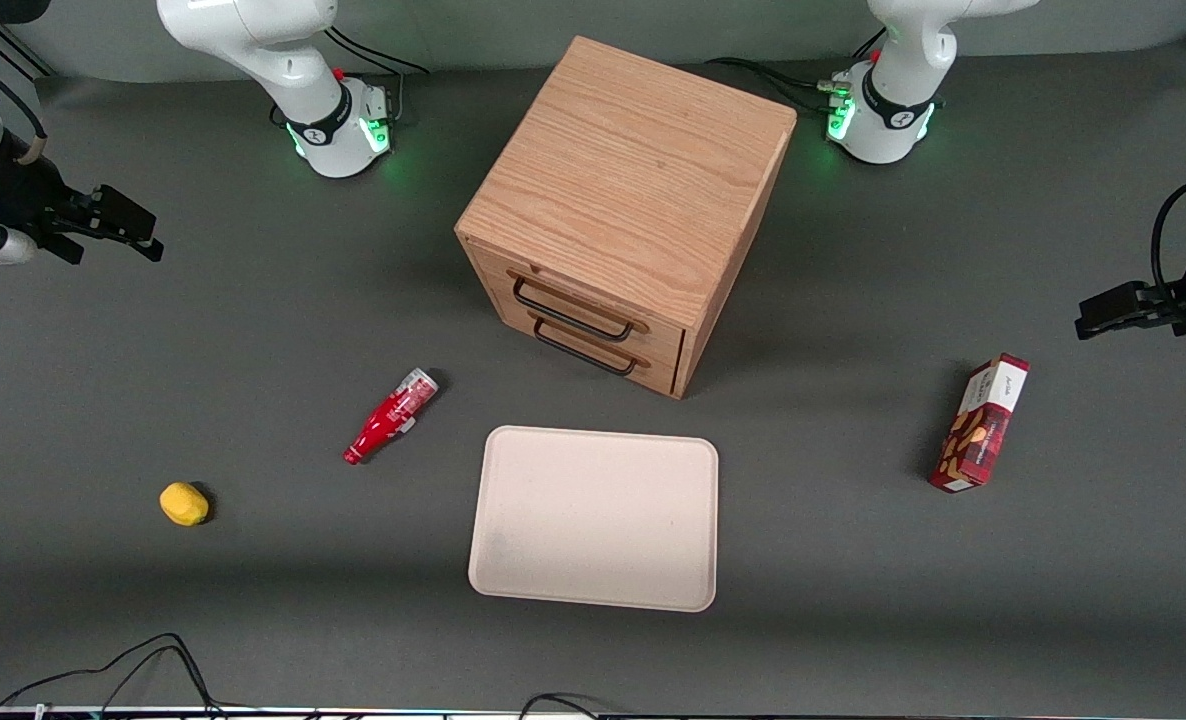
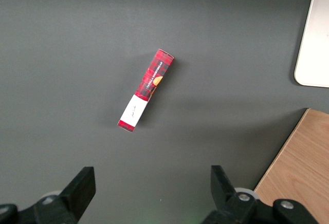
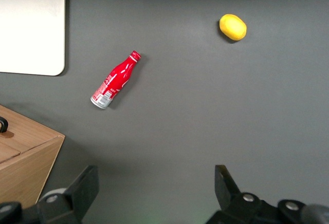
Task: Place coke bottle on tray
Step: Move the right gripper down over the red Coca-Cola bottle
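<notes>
The coke bottle [image 1: 390, 416] lies on its side on the grey table beside the tray [image 1: 593, 520], toward the working arm's end. Its red cap points toward the front camera and its silvery base toward the cabinet. The tray is flat, cream and bare. My right gripper [image 1: 138, 232] hangs high at the working arm's end of the table, farther from the front camera than the bottle and well apart from it. In the right wrist view the gripper [image 3: 156, 175] is open and empty, with the bottle [image 3: 115, 80] and a corner of the tray [image 3: 31, 26] below it.
A wooden drawer cabinet [image 1: 633, 190] stands just farther from the front camera than the tray. A yellow lemon [image 1: 184, 503] lies nearer the front camera than the bottle, toward the working arm's end. A red snack box [image 1: 981, 423] lies toward the parked arm's end.
</notes>
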{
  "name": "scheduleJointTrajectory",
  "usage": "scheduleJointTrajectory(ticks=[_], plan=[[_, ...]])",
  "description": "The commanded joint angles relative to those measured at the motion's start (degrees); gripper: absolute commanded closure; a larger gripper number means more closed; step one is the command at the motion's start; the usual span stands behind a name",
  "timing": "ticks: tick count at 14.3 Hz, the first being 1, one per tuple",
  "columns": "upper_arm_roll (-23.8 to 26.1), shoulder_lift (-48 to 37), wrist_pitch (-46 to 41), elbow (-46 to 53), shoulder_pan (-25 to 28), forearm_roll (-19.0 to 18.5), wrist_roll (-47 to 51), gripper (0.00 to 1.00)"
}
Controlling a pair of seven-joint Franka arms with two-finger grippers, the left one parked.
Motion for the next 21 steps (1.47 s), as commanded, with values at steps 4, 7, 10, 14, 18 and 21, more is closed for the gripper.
scheduleJointTrajectory(ticks=[4, 7, 10, 14, 18, 21], plan=[[0.2, 2.3, -0.8, 2.1, 0.4, -1.0, 0.8, 0.00], [3.9, 5.4, 3.1, 1.3, 0.6, -0.4, 11.0, 0.00], [6.0, 8.9, 11.1, -3.3, 0.6, 1.4, 19.0, 0.00], [10.0, 14.7, 23.6, -10.6, 0.6, 1.7, 33.4, 0.00], [11.5, 21.8, 40.2, -18.5, 0.6, 1.7, 40.8, 0.00], [12.4, 28.6, 47.6, -18.6, 0.6, 1.7, 45.2, 0.00]])
